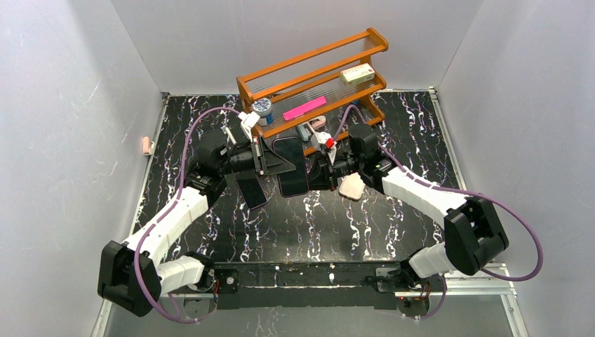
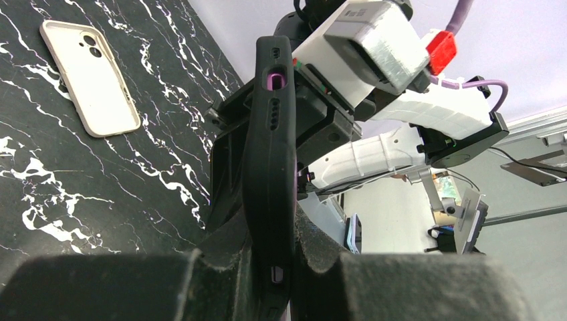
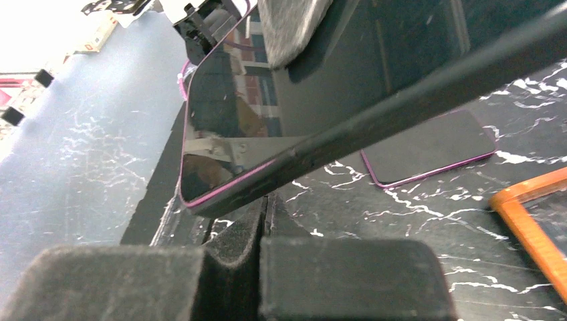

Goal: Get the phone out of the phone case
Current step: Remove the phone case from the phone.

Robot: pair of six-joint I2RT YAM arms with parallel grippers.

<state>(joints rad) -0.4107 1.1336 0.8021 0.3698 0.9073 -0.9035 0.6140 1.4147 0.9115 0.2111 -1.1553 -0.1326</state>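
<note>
A phone with a purple rim in a black case (image 1: 292,166) is held above the table between both arms. My left gripper (image 1: 275,160) is shut on it; in the left wrist view the case (image 2: 269,154) stands edge-on between my fingers (image 2: 220,257), and my left gripper (image 2: 271,244) pinches its lower end. My right gripper (image 1: 317,168) is at the phone's right edge. In the right wrist view its pads are pressed together, and my right gripper (image 3: 267,207) reaches just under the case's edge (image 3: 321,157). I see nothing between them.
A second dark phone (image 1: 250,189) lies flat on the marble table (image 1: 316,225), also in the right wrist view (image 3: 428,147). A beige empty case (image 1: 352,187) lies under the right arm, also in the left wrist view (image 2: 90,77). An orange rack (image 1: 312,70) with small items stands behind.
</note>
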